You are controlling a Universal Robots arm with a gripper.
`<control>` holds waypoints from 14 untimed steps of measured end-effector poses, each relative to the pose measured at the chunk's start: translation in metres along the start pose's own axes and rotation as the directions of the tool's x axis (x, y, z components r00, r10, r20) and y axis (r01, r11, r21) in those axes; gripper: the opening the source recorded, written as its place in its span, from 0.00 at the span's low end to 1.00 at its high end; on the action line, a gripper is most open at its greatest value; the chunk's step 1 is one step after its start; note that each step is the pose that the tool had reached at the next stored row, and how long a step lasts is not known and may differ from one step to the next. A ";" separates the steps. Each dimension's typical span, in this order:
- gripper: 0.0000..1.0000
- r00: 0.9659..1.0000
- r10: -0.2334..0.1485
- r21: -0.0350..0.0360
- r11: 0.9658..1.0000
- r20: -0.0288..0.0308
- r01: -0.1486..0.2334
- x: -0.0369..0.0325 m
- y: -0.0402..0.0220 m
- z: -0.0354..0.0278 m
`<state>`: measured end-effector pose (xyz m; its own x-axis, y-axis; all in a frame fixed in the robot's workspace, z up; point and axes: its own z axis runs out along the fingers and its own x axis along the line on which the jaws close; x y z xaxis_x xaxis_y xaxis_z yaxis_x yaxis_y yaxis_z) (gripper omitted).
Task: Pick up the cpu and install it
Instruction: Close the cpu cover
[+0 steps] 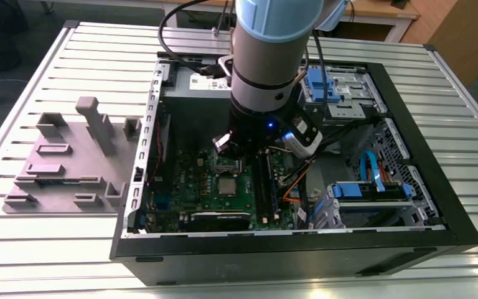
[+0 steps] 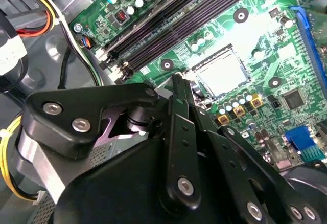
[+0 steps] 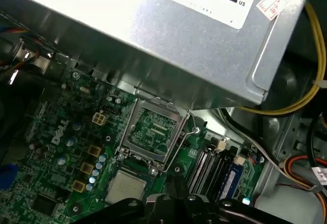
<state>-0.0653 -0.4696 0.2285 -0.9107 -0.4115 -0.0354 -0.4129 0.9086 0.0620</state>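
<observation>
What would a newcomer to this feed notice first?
The thick robot arm reaching down into the open computer case dominates the exterior view. In the first wrist view, the silvery cpu lies flat in its socket on the green motherboard, with the hinged metal frame standing open right beside it. The gripper hangs close to that socket in the second wrist view.

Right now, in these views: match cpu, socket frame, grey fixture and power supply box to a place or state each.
1 cpu
2 socket frame
3 grey fixture
4 power supply box

a on the table outside the case
b swung open
c carries a white label
d flat on the green board

Pairs: 1-d, 2-b, 3-a, 4-c
</observation>
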 end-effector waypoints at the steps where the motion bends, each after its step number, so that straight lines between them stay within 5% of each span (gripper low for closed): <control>1: 0.11 1.000 -0.006 0.000 1.000 0.000 0.006 -0.0002 0.0000 0.0009; 8: 0.11 0.999 -0.035 -0.002 0.999 -0.002 0.035 -0.0034 0.0018 0.0090; 14: 0.11 0.999 -0.040 -0.005 0.999 -0.001 0.040 -0.0079 0.0105 0.0148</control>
<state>-0.0623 -0.4558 0.2147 -0.8933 -0.4479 -0.0370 -0.4494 0.8910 0.0651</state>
